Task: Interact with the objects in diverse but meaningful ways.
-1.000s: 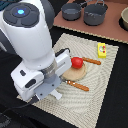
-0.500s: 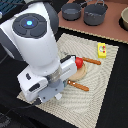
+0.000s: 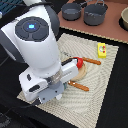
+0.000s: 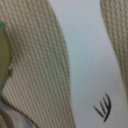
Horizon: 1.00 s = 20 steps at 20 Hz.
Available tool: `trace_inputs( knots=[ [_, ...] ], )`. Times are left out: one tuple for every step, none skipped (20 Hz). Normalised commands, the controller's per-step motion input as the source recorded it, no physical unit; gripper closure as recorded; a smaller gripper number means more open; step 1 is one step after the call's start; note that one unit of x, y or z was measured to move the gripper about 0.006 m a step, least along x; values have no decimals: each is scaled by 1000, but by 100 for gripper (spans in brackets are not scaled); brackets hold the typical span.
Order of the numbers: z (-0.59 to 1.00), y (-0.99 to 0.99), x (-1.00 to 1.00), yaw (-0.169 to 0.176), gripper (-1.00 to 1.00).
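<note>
woven beige mat (image 3: pixel 102 67) on black table (image 3: pixel 107 107), brown counter (image 3: pixel 112 31) behind.

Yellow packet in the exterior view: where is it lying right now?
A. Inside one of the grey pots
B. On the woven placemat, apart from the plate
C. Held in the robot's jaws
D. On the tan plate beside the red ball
B. The yellow packet lies flat on the woven placemat, toward the exterior view's right, clear of the tan plate and the grey pots.
</note>
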Motion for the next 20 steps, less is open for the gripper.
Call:
trace_inputs(
  knots=[
    [-89,-34,349,-3,100],
    [-86,-23,369,0,100],
    [-100,-40,334,0,100],
    [-117,-43,323,0,100],
    [-120,-34,314,0,100],
    [-123,-40,297,3,100],
    [-94,-11,311,14,100],
    [0,0,303,19,100],
    [534,0,57,0,100],
    [894,29,0,0,100],
    [1000,77,0,4,100],
    [1000,174,0,23,100],
    [1000,200,0,28,100],
    [1000,240,0,41,100],
    [1000,334,0,64,100],
    [1000,411,0,83,100],
    [1000,523,0,93,100],
    [1000,606,0,106,100],
    [1000,654,0,116,100],
    [929,651,0,121,100]
  ],
)
